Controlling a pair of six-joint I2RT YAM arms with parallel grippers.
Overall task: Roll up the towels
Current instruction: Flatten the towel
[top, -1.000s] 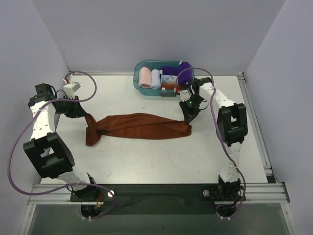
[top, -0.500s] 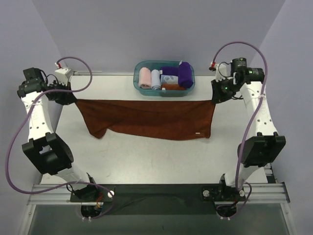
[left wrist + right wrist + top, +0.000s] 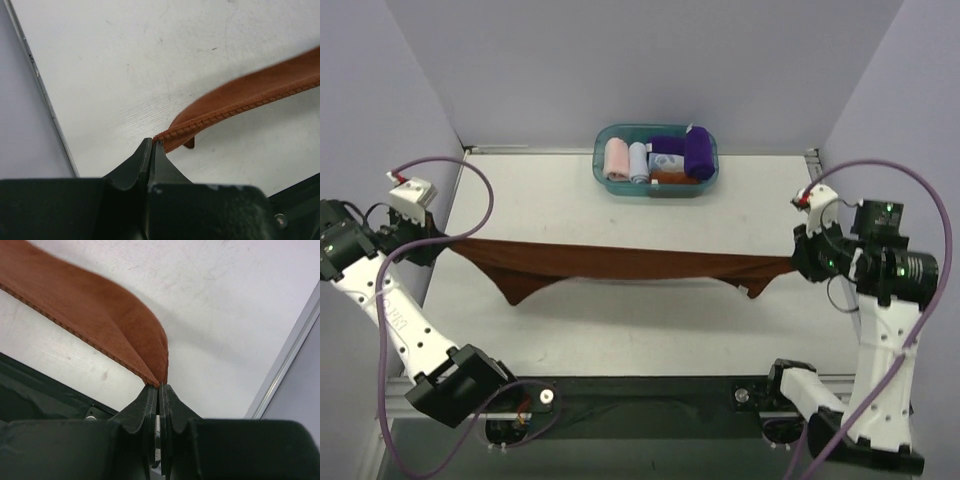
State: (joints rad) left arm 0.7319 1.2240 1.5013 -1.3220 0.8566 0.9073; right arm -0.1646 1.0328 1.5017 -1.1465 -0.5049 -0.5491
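The rust-brown towel hangs stretched in the air between both grippers, high above the table, seen almost edge-on as a long band with its lower corners drooping. My left gripper is shut on its left corner; the left wrist view shows the stitched hem running out from the closed tips. My right gripper is shut on the right corner; the right wrist view shows the cloth fanning out from the closed tips. The purple towel lies rolled in the teal basket.
The basket at the back centre also holds pink, pale blue and patterned rolled cloths. Lilac walls close in the left, right and back. A metal rail runs along the table's right edge, and a dark strip along the front.
Both arms have lifted and spread apart, pulling the bunched brown towel off the table and stretching it taut. It then hung open as a sheet and now shows as a thin raised band.
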